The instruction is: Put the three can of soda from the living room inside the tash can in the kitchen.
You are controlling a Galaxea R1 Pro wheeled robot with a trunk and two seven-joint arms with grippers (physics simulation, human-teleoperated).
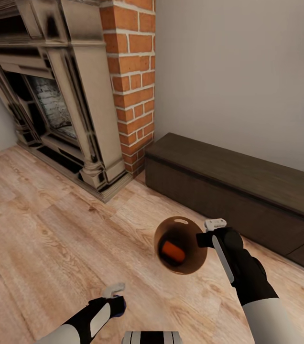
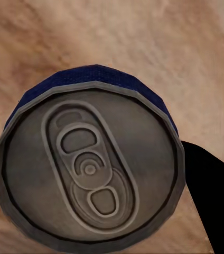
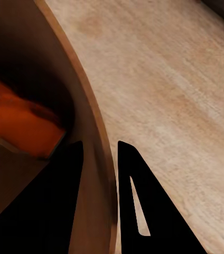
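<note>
My right gripper (image 1: pixel 204 238) is shut on the rim of the tash can (image 1: pixel 167 228), a round coppery-brown bin held above the floor. One orange can of soda (image 1: pixel 172 251) lies inside it. In the right wrist view the fingers (image 3: pixel 64 180) pinch the bin wall (image 3: pixel 93 132), with the orange can (image 3: pixel 22 124) just beyond. My left gripper (image 1: pixel 116 298) is low at the front, shut on a dark blue can of soda (image 1: pixel 120 306). The left wrist view looks straight at that can's grey top (image 2: pixel 91 169), between the black fingers (image 2: pixel 210 185).
A stone fireplace (image 1: pixel 61 95) with a red-brick column (image 1: pixel 133 81) stands at the far left. A low dark cabinet (image 1: pixel 238 191) runs along the white wall on the right. Light wood plank floor (image 1: pixel 42 239) spreads under both arms.
</note>
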